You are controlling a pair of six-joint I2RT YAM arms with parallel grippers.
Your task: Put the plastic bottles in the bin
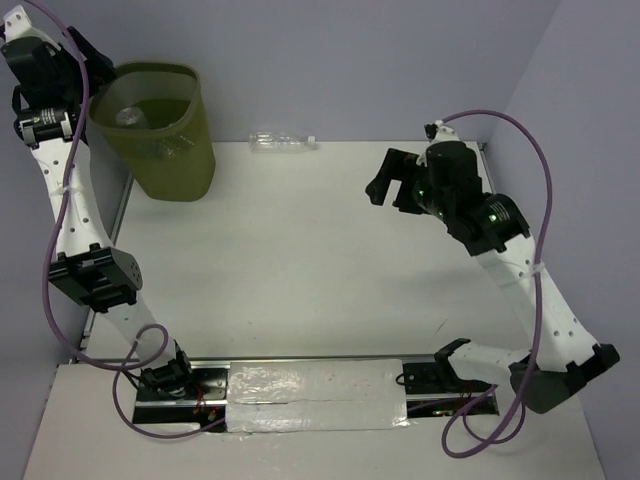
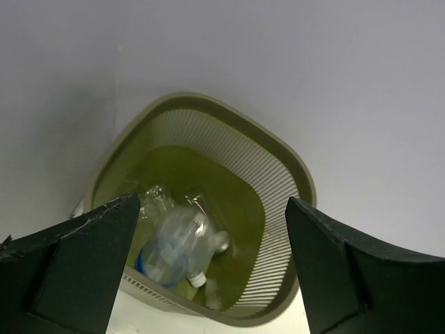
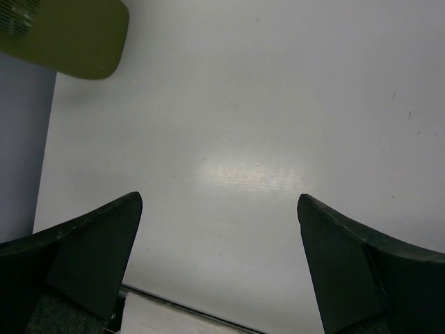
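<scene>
Left fingers [image 2: 76, 264] gape above binned bottles [image 2: 182, 243]; overhead alone shows another bottle [image 1: 283, 142].

Light: we see bright, even, diffuse illumination.
Glare: we note a soft patch on the table [image 3: 250, 174].
Shadows: we see faint shade beside the bin [image 2: 278, 149].
Focus: wrist-view foregrounds slightly soft.
</scene>
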